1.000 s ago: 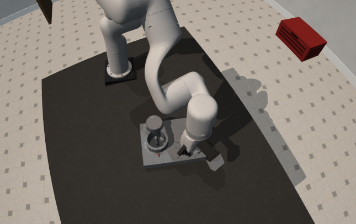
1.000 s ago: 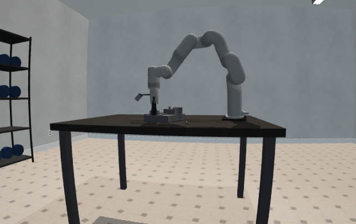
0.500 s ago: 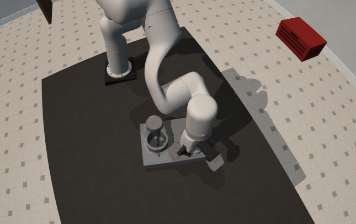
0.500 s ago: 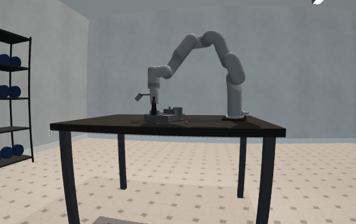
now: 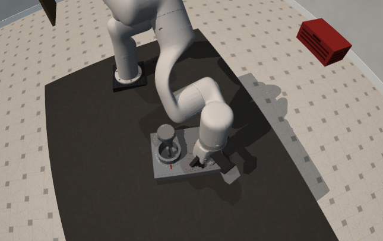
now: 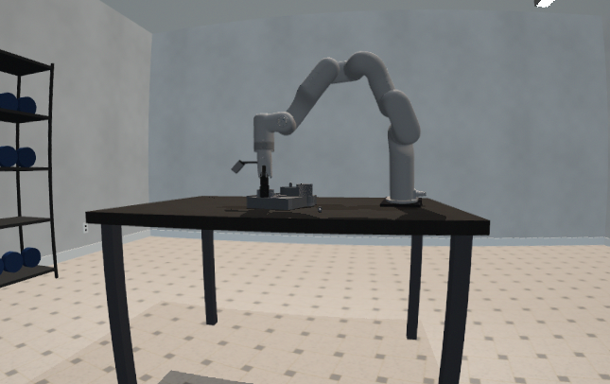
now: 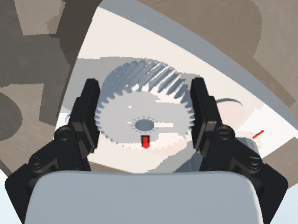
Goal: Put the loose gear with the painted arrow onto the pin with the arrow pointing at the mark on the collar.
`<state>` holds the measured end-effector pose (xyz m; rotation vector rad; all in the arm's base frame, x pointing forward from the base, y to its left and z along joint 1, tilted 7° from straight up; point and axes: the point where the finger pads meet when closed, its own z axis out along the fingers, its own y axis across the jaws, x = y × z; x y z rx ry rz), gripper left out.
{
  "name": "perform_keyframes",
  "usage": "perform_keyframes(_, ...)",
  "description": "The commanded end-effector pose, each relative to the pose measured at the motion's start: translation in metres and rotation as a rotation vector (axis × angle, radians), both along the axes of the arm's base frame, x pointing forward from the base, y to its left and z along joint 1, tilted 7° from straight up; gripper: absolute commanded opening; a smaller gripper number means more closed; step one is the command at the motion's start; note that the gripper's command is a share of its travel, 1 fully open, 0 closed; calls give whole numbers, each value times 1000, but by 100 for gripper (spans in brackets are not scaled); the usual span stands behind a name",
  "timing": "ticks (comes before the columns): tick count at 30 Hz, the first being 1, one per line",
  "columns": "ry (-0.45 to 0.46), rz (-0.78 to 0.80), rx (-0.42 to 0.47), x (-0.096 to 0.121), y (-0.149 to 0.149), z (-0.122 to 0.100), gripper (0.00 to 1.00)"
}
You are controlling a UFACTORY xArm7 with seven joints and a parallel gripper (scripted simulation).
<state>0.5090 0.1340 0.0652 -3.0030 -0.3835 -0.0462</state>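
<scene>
The loose gear (image 7: 143, 106) (image 5: 209, 162) is grey and toothed, with a red arrow (image 7: 144, 140) painted by its centre hole. My gripper (image 7: 145, 92) (image 5: 200, 161) (image 6: 263, 188) is shut on the gear, one finger on each side of its rim. It holds the gear low over the right part of the grey timing case (image 5: 168, 174) (image 6: 281, 202) (image 7: 100, 26). At the case's left end a post (image 5: 168, 148) stands in a round toothed collar (image 5: 177, 152) and carries a toothed disc. A short red mark (image 5: 171, 167) (image 7: 258, 133) lies in front of the collar.
The case sits near the middle of the dark table (image 5: 97, 149) (image 6: 297, 221). The arm's base (image 5: 128, 79) is bolted at the back. The small grey block (image 5: 230, 176) seen just right of the case is the camera on my gripper. A red box (image 5: 323, 41) and a shelf rack (image 6: 11, 166) stand off the table.
</scene>
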Motion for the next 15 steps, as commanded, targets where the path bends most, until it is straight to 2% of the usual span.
perform_keyframes(1,-11,1,3,3,1,8,0)
perform_keyframes(15,-11,1,3,3,-2,31,0)
